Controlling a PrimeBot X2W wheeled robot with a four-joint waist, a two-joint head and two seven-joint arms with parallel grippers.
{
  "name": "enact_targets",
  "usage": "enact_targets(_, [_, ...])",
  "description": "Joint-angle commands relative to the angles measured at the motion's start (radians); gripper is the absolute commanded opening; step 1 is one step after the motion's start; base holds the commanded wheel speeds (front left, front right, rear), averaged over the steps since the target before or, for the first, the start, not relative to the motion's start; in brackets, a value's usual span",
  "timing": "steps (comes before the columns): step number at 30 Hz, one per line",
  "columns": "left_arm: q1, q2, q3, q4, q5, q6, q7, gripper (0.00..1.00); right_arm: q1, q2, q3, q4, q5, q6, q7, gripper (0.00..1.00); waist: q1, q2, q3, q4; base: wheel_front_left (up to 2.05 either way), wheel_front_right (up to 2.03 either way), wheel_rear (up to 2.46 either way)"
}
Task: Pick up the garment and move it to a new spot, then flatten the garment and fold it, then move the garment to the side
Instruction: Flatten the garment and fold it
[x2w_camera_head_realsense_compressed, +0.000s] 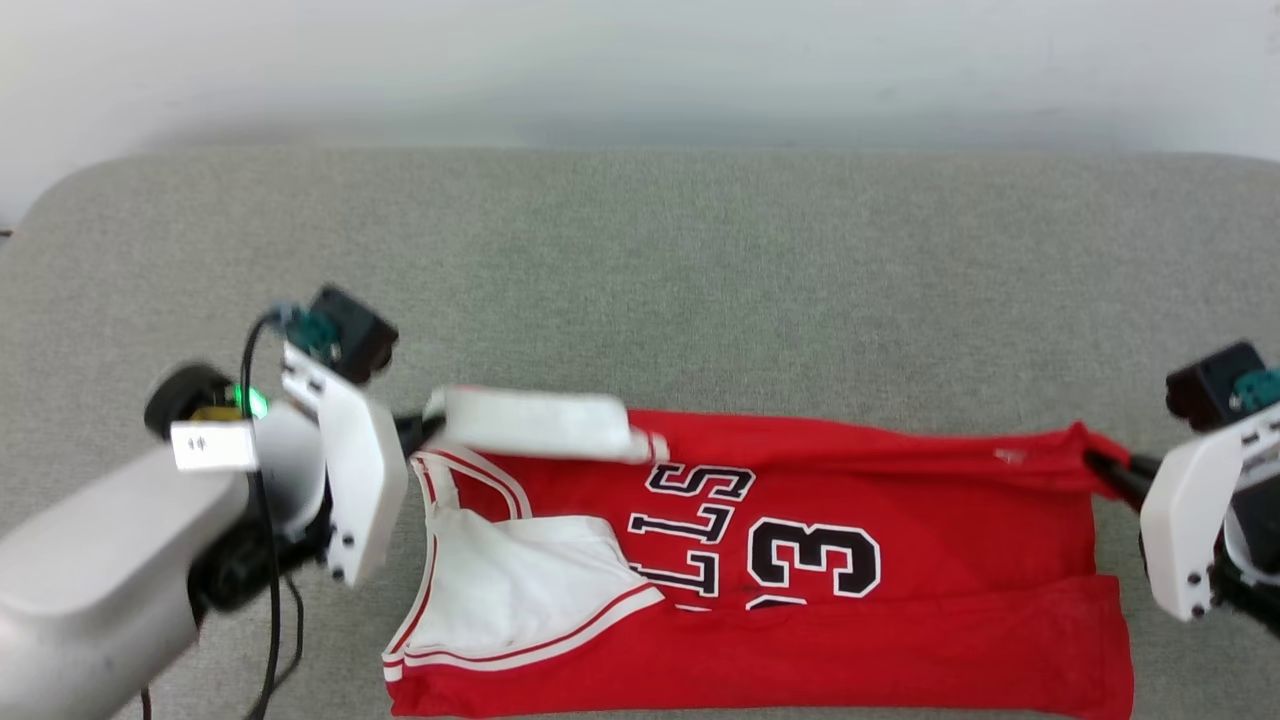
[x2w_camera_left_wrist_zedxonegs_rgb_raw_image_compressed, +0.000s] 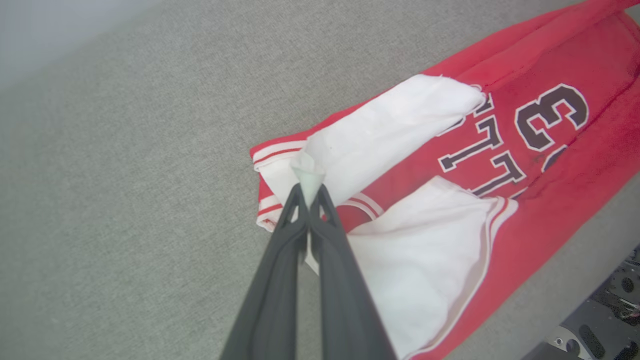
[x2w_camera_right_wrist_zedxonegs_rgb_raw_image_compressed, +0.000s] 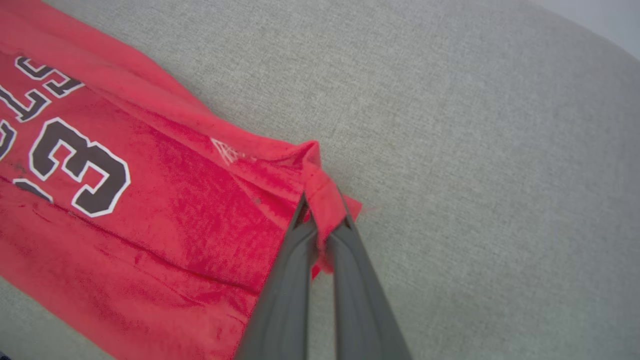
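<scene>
a: item one, garment (x2w_camera_head_realsense_compressed: 900, 520). location?
b: flat on the grey cushion (x2w_camera_head_realsense_compressed: 640, 260), low in the head view. long axis side to side: collar and white sleeves at the robot's left, hem at its right. the near long edge looks folded over the body (a plain red band covers part of the number).
a: item two, left gripper (x2w_camera_left_wrist_zedxonegs_rgb_raw_image_compressed: 310, 191). state?
b: fingers together, clamped on a small peak of white cloth at the end of the far sleeve (x2w_camera_left_wrist_zedxonegs_rgb_raw_image_compressed: 395, 120). that sleeve lies turned in toward the chest lettering.
a: item three, right gripper (x2w_camera_right_wrist_zedxonegs_rgb_raw_image_compressed: 322, 207).
b: pinched tight on the far hem corner (x2w_camera_right_wrist_zedxonegs_rgb_raw_image_compressed: 326, 189), red cloth bunched between the tips.
a: the relation that counts?
b: both grips sit on the far long edge, one at each end, with the garment stretched between them. the rest of it lies toward the robot from both pincers. neither arm is nearer, since each has its own end.
a: consequence?
b: a judgement only: the next move likely carries that far edge over toward the near one, a fold along the long axis. both ends need to travel level, or the edge skews.
</scene>
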Motion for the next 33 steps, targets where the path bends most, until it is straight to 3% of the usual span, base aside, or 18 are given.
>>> enact_targets(1, [0.054,0.017,-0.009,-0.032,-0.015,0.022,-0.009,0.00,0.049,-0.005,-0.010,-0.017,0.006,-0.001,-0.007,0.00,0.0001,0.0000,-0.030,0.005,0.00,0.00,0.00])
enact_targets(12, [0.276,0.083,-0.033,-0.153,-0.080,0.118,-0.076,0.00,0.269,0.015,-0.093,-0.078,0.021,-0.001,-0.024,0.00,0.0001,0.0000,-0.077,0.016,0.00,0.00,0.00])
enact_targets(24, [0.366,0.014,-0.044,-0.067,-0.110,0.114,-0.117,0.00,0.337,0.079,-0.093,-0.020,-0.014,-0.001,-0.015,0.00,0.0001,0.0000,-0.043,0.010,0.00,0.00,0.00])
enact_targets(25, [0.369,0.008,-0.041,-0.057,-0.113,0.113,-0.124,0.00,0.335,0.085,-0.092,-0.011,-0.014,-0.001,-0.020,0.13,0.0001,0.0000,-0.043,0.009,0.00,0.00,0.00])
enact_targets(26, [0.374,0.002,-0.035,-0.049,-0.118,0.115,-0.137,0.00,0.333,0.091,-0.093,-0.005,-0.011,-0.001,-0.025,0.39,0.0001,0.0000,-0.045,0.009,0.00,0.00,0.00])
enact_targets(27, [0.381,-0.002,-0.029,-0.042,-0.122,0.119,-0.151,0.35,0.332,0.096,-0.096,-0.001,-0.006,-0.001,-0.030,0.93,0.0001,0.0000,-0.049,0.007,0.00,0.00,0.00])
enact_targets(28, [0.386,-0.006,-0.026,-0.036,-0.119,0.124,-0.167,0.90,0.331,0.097,-0.099,0.001,-0.004,-0.001,-0.035,1.00,0.0001,0.0000,-0.055,0.007,0.00,0.00,0.00])
enact_targets(29, [0.390,-0.007,-0.023,-0.033,-0.113,0.132,-0.184,1.00,0.332,0.094,-0.105,-0.002,-0.007,-0.001,-0.045,1.00,0.0001,0.0000,-0.061,0.008,0.00,0.00,0.00])
enact_targets(33, [0.410,-0.002,0.006,-0.043,-0.095,0.166,-0.275,1.00,0.348,0.079,-0.129,-0.039,0.007,-0.001,-0.066,1.00,0.0001,0.0000,-0.089,0.009,0.00,0.00,0.00])
